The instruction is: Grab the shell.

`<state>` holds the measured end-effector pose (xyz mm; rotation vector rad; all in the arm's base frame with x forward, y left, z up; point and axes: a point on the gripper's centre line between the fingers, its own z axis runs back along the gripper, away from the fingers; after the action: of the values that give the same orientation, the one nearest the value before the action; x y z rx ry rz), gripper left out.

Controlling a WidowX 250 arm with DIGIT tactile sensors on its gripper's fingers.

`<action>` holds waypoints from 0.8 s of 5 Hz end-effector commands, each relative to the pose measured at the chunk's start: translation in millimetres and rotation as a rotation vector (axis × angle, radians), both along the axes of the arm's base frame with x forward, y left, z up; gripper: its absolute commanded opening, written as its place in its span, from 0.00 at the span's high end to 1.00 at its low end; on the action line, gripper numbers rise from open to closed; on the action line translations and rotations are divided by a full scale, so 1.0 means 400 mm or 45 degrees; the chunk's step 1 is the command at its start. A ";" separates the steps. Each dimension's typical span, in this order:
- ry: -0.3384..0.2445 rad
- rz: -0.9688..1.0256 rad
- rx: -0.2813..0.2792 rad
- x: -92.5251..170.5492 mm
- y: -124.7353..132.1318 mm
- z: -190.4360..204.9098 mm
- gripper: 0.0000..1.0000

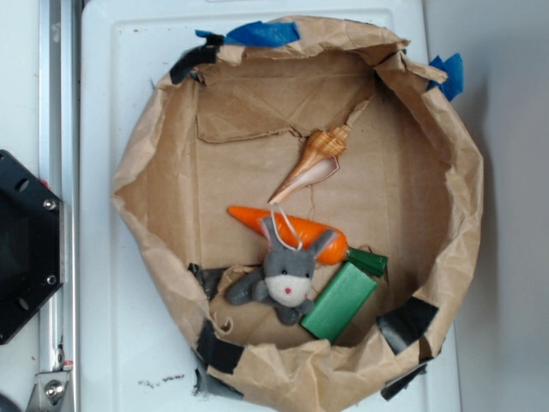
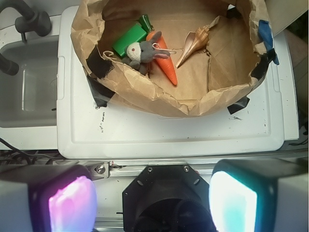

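Observation:
The shell (image 1: 314, 163) is a tan-brown ribbed spiral with a cream-pink pointed body. It lies on the floor of a brown paper-lined basin (image 1: 154, 146), just above the orange toy carrot (image 1: 287, 227). In the wrist view the shell (image 2: 195, 43) lies to the right of the carrot (image 2: 165, 60). My gripper (image 2: 152, 203) is open and empty, its two glowing pads (image 2: 72, 203) wide apart. It hangs high above the robot base, well short of the basin. The gripper does not show in the exterior view.
A grey toy rabbit (image 1: 283, 279) lies on the carrot, beside a green block (image 1: 340, 300). The crumpled paper wall (image 1: 463, 197) rises around them, held with black and blue tape. The black robot base (image 1: 21, 249) sits at the left edge. A grey sink (image 2: 24, 92) lies left.

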<state>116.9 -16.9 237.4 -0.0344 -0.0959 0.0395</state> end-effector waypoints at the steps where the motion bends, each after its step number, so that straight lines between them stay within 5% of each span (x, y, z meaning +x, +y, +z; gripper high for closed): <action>1: 0.000 0.000 0.000 0.000 0.000 0.000 0.00; 4: -0.037 0.236 -0.005 0.166 0.051 -0.062 0.00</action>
<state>181.5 -1.9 199.4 -0.0309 -0.0745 0.1890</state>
